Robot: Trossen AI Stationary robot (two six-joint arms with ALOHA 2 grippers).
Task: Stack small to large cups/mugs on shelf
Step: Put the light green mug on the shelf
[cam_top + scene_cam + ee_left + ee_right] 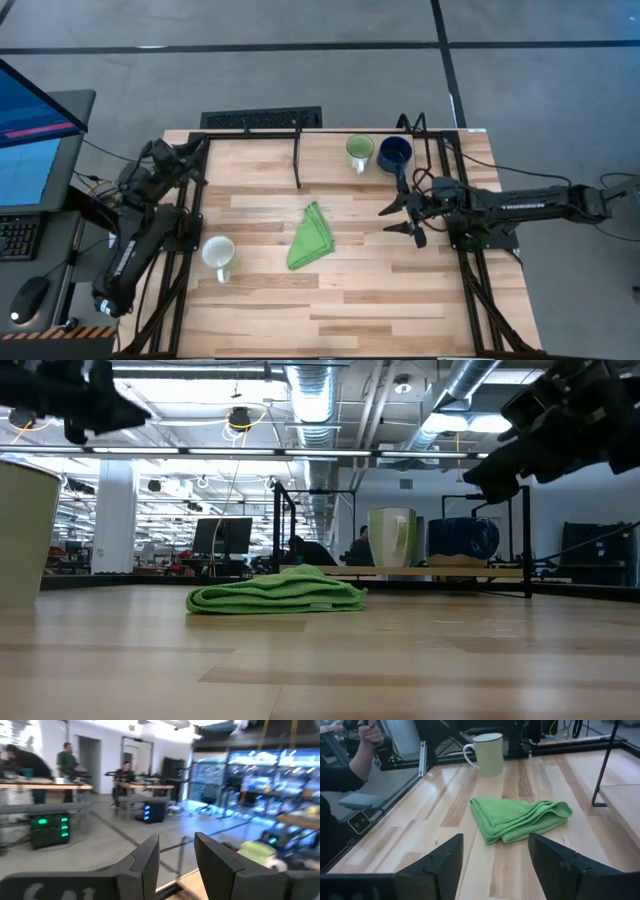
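Shelf (330,150): raised board at the far right of the table.
Blue mug (395,153): on the shelf, beside the green mug (359,151).
White mug (218,254): off the shelf, beside the green cloth (311,237).
Right gripper (407,220): released, empty, just short of the shelf.
Left gripper (176,857): parted, empty, raised at the table's far left corner.

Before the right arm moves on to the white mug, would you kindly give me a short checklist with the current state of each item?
1. Right gripper empty, jaws open: ok.
2. White mug upright, standing apart from the green cloth: ok.
3. Green mug and blue mug upright, side by side on the shelf: ok.
4. Mugs nested small into large: not ok, all three stand separately.
5. Path to the white mug: not ok, the cloth lies between it and the right gripper.
6. Left gripper out of the way, raised at the table's left edge, jaws open: ok.
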